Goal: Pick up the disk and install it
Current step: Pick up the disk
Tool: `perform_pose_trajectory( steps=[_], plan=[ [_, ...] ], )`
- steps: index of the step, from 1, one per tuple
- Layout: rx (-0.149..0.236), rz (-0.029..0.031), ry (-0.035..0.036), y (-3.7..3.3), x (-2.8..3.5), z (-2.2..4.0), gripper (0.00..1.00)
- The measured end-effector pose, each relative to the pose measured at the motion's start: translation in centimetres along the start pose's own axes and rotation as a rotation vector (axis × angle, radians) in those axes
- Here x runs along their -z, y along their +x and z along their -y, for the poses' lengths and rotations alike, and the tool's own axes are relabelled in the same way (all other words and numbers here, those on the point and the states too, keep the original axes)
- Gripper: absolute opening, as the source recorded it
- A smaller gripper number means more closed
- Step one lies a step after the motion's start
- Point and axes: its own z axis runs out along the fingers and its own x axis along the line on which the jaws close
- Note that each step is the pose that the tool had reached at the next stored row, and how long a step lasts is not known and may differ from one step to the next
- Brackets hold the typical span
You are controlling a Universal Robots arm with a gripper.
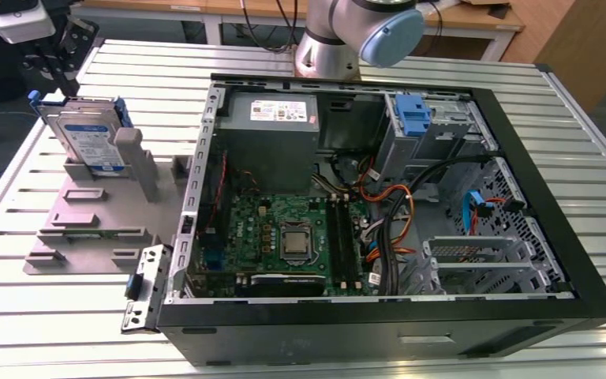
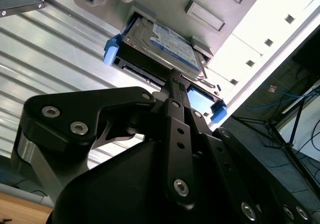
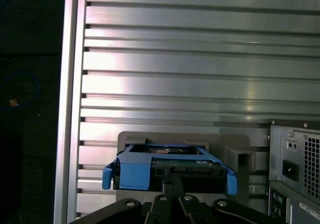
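The disk (image 1: 87,142), a silver drive with a blue-and-white label in a blue carrier frame, stands on edge in the grey holder (image 1: 92,229) at the exterior view's left. My gripper (image 1: 61,79) is directly above its upper edge. In both wrist views the disk (image 2: 167,42) (image 3: 135,171) lies just beyond my gripper (image 2: 175,79) (image 3: 173,175). The fingers are pinched together on the middle of that edge. The disk still sits in the holder.
The open computer case (image 1: 589,260) lies on the slatted aluminium table (image 1: 29,316) to the holder's right, with motherboard (image 1: 282,237), cables and a grey power supply (image 1: 271,110). A blue bracket (image 1: 413,114) sits in the far bay and a metal cage (image 1: 482,264) near the front.
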Motion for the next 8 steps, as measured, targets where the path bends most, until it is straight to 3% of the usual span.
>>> perform_pose_trajectory(
  steps=[8],
  plan=[
    [0.005,-0.0004,0.0,-0.01,0.24,-0.01,0.11]
  ],
)
